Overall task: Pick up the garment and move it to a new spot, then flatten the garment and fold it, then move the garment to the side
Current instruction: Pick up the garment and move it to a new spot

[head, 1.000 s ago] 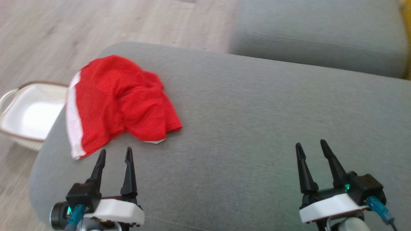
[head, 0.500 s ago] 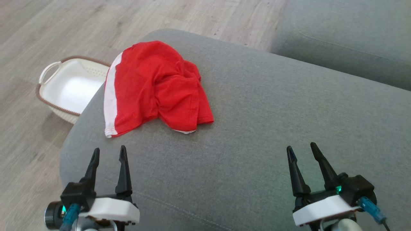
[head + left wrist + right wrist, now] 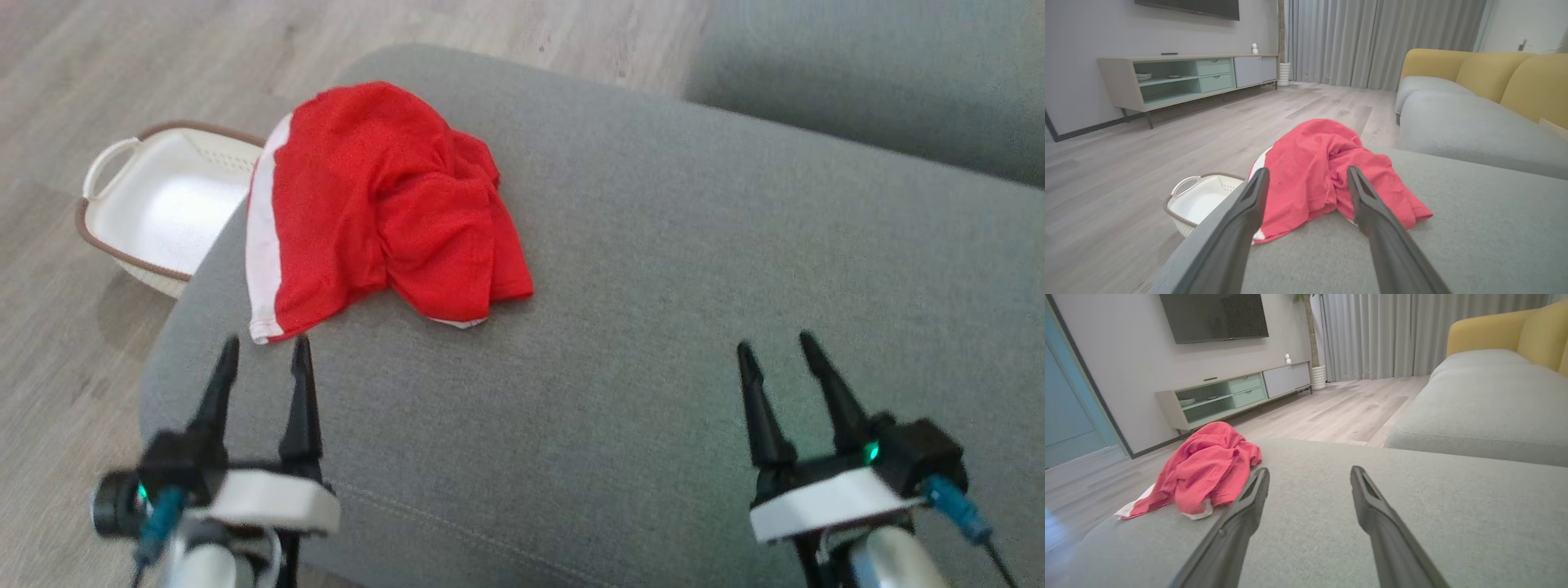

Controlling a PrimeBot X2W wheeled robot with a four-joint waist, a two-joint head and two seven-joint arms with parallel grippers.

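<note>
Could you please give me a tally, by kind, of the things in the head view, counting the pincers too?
Garment: 1, the red garment
Basket: 1, the white basket
Sofa cushions: 2, the near grey cushion and the far grey cushion
Pincers: 2, the left pincer and the right pincer, both open
Total: 6

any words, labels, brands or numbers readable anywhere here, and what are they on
None can be read.
The red garment shows a plain white band and no print.
The white basket, the grey sofa cushion and the dark TV screen bear no legible marks.
</note>
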